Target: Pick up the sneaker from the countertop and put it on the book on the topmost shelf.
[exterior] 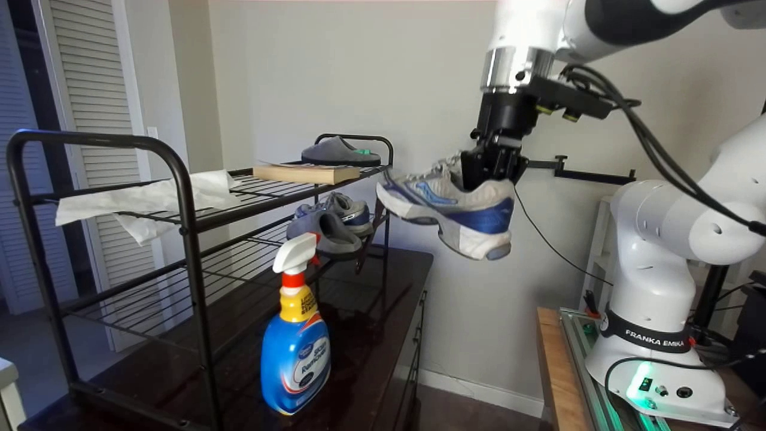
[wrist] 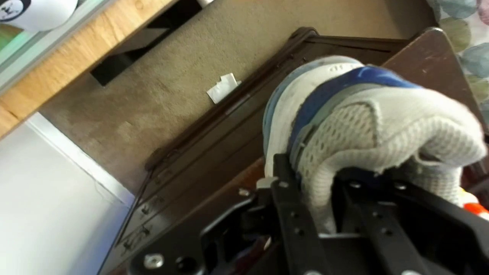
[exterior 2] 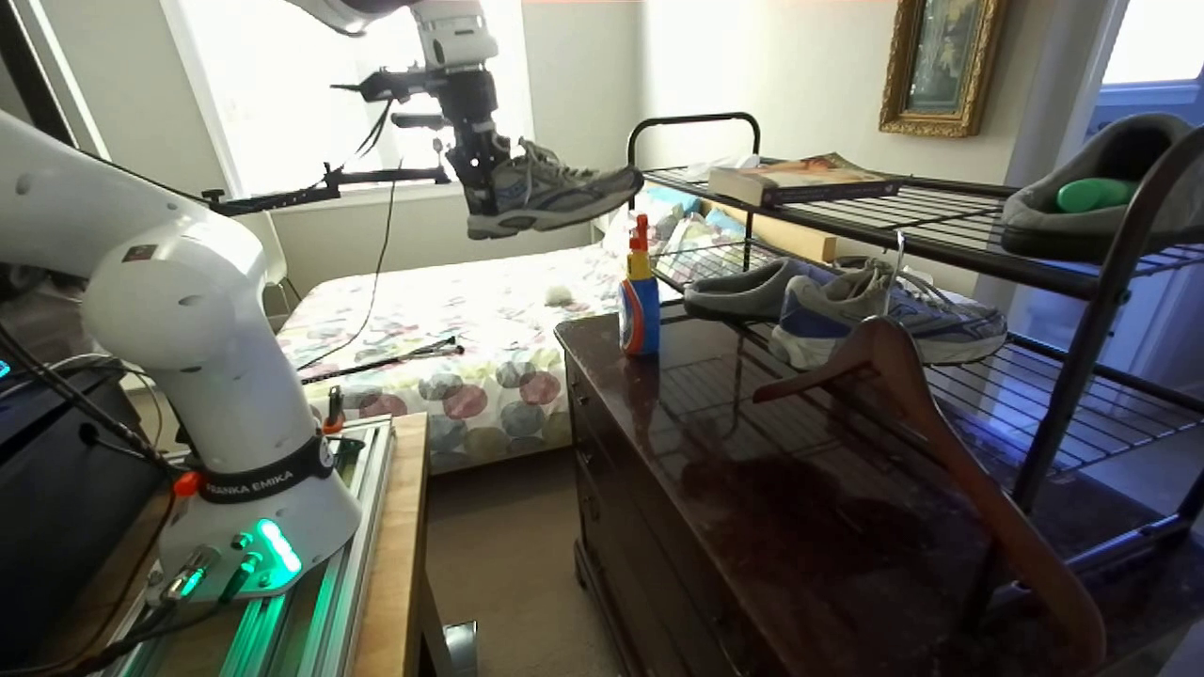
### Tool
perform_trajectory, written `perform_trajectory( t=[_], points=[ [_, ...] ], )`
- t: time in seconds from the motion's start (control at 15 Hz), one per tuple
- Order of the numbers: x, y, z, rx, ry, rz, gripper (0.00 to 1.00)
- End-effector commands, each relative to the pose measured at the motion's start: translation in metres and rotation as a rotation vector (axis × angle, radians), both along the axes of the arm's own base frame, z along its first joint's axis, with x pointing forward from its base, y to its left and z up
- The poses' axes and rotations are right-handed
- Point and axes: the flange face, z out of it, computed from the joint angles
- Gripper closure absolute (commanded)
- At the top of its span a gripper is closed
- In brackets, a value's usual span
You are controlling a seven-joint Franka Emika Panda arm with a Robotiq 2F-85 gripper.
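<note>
Wrist view, left to right: black two-fingered metal gripper (wrist: 319,173), clamped across padded collar; then blue-trimmed white-grey mesh sneaker (wrist: 359,126), aloft, toe-up, in both exterior views. Probably light, soft-walled, hardly slippery; best held deep, near stiffer heel.

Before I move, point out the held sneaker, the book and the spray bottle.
Sneaker (exterior: 456,202), in an exterior view: side of the upper, near mid-length.
Book (exterior: 306,175), in an exterior view: pale page edge.
Spray bottle (exterior: 288,347), in an exterior view: blue body.
</note>
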Motion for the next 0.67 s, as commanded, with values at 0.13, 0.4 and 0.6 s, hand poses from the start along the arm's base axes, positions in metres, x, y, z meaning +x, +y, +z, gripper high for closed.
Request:
perform_trajectory(
  t=[0.13, 0.4, 0.6],
  points=[
    [-0.001, -0.014, 0.057, 0.038, -0.07, 0.039, 0.86],
    [0.002, -0.018, 0.059, 0.04, -0.066, 0.045, 0.97],
    [0.018, -0.054, 0.108, -0.157, -0.128, 0.066, 0.97]
  ],
)
